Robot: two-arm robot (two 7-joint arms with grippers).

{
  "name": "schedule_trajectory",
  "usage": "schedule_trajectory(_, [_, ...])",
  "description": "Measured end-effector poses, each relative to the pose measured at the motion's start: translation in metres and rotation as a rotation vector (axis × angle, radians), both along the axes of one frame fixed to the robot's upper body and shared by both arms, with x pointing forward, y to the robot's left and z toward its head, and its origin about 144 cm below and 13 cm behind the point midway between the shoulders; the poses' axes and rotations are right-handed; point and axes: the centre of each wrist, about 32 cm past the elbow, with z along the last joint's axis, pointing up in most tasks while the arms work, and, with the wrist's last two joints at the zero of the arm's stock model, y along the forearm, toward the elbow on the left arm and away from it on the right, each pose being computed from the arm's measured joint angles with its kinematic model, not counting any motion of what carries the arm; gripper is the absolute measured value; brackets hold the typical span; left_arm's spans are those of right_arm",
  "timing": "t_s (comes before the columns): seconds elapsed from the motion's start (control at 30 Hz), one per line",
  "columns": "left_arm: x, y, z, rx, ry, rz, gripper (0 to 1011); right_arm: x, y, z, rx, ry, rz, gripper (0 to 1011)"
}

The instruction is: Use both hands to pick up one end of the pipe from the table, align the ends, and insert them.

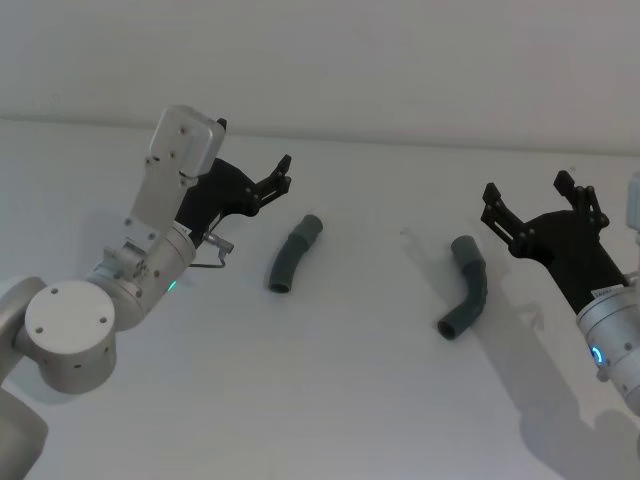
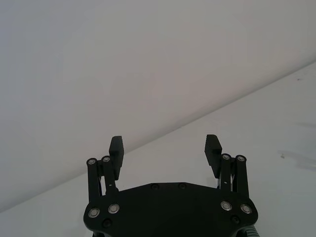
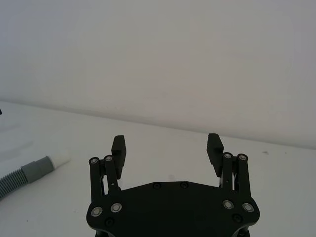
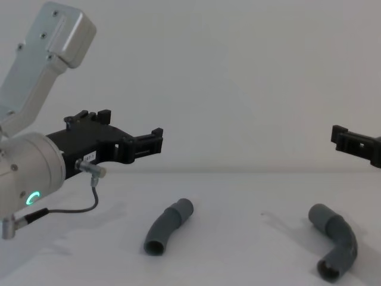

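Note:
Two dark-grey pipe pieces lie apart on the white table (image 1: 360,400). The gently curved one (image 1: 295,253) (image 4: 168,226) is on the left, and the sharper elbow (image 1: 467,287) (image 4: 336,241) is on the right. My left gripper (image 1: 285,175) (image 2: 164,143) (image 4: 152,140) hovers open just left of the curved piece, holding nothing. To the right of the elbow, my right gripper (image 1: 527,187) (image 3: 166,143) (image 4: 342,138) also hangs open and empty. In the right wrist view a ribbed grey pipe end (image 3: 29,173) lies on the table beside that gripper.
A pale wall (image 1: 400,60) rises right behind the table's far edge. A thin cable loop (image 4: 71,208) hangs under my left wrist. Bare table surface stretches between the two pipe pieces and in front of them.

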Motion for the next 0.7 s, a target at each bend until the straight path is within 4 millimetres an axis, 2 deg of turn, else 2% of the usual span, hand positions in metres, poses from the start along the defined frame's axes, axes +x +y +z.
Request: schedule_trajectory(0.7, [-0.0005,0.0009,0.0013,0.004,0.016,-0.008,1003,0.0,0.0,0.0,0.0,0.0,0.0,996])
